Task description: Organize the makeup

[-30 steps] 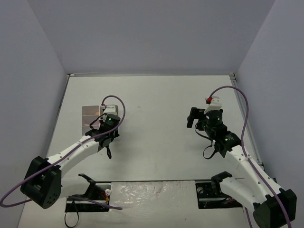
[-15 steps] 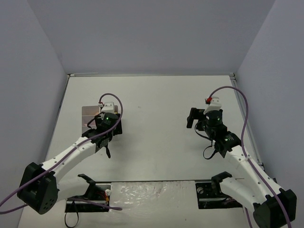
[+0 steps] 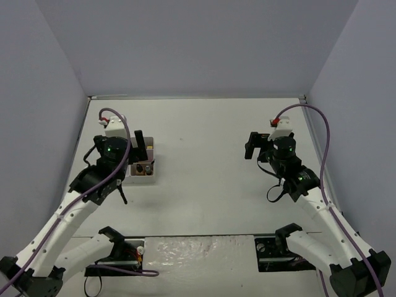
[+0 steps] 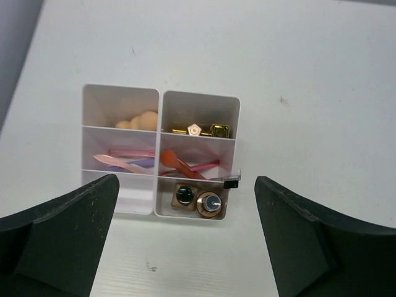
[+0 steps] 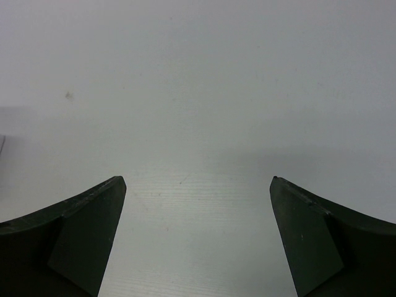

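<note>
**A:** Where is the makeup (image 4: 199, 166) sitting?

**B:** Everything I can see of it is lying inside the white organizer (image 4: 198, 110). The box is resting on the table (image 4: 322, 74) on the left side, well apart from the right arm.

**A:** Which compartments?

**B:** Going by the left wrist view, peach sponges (image 4: 139, 120) are sitting in the far-left cell and gold-ended lipstick tubes (image 4: 218, 130) in the far-right one. Pink and lilac sticks (image 4: 130, 152) are lying across the middle-left cell. An orange-tipped brush (image 4: 170, 159) is lying with a red stick in the middle-right cell. Two bottles (image 4: 210, 203) with dark caps are standing upright, touching each other, in the near-right cell.

**A:** Is anything sticking out?

**B:** A thin wand with a black end (image 4: 231, 182) is poking over the right wall, between the middle-right and near-right cells. I cannot tell what it is.

**A:** What is the left gripper (image 4: 185, 181) doing?

**B:** It is hanging above the organizer and looking down on it. Its fingers are standing wide apart and gripping nothing.

**A:** And the right gripper (image 5: 198, 179)?

**B:** It is hovering over bare table on the right side, with its fingers also spread wide and nothing between them. Only the white tabletop is showing in its own camera.
</note>
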